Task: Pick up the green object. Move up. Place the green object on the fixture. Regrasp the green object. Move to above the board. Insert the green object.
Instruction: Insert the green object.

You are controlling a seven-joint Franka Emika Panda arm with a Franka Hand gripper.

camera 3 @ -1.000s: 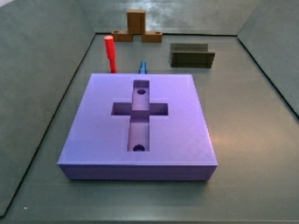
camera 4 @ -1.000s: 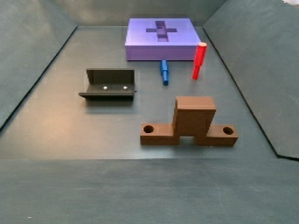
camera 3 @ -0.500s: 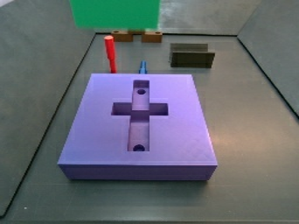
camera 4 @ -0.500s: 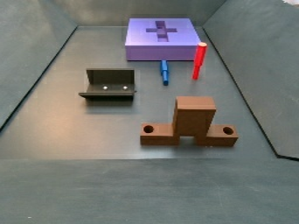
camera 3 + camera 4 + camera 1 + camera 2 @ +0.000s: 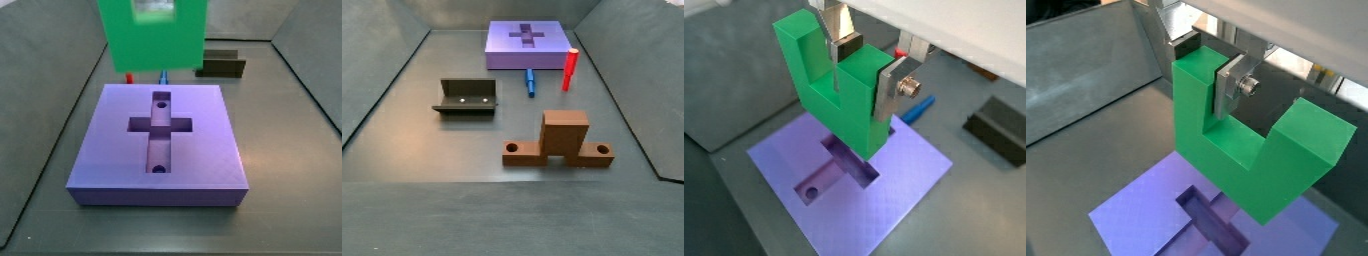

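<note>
The green object [image 5: 831, 85], a bright green U-shaped block, hangs upright in my gripper [image 5: 865, 68], which is shut on one of its arms with a silver finger [image 5: 891, 92] on each side. Both wrist views show it above the purple board [image 5: 891, 205], over the cross-shaped recess [image 5: 844, 165]. From the other wrist camera the green object [image 5: 1240, 150] fills the middle, the gripper [image 5: 1207, 68] clamps it, and the board [image 5: 1133, 215] lies below. In a side view the green object [image 5: 151, 40] looms large above the board [image 5: 201, 130]; the gripper itself does not show there. The fixture [image 5: 466, 97] stands empty.
A red peg [image 5: 569, 68] stands upright and a blue peg [image 5: 531, 80] lies next to the board [image 5: 502, 52]. A brown T-shaped stand [image 5: 560, 140] sits apart on the floor. The fixture [image 5: 221, 65] is behind the board. Dark walls enclose the floor.
The green object has come into a side view from the top edge and moved lower and nearer, now hiding the brown stand and most of the red peg.
</note>
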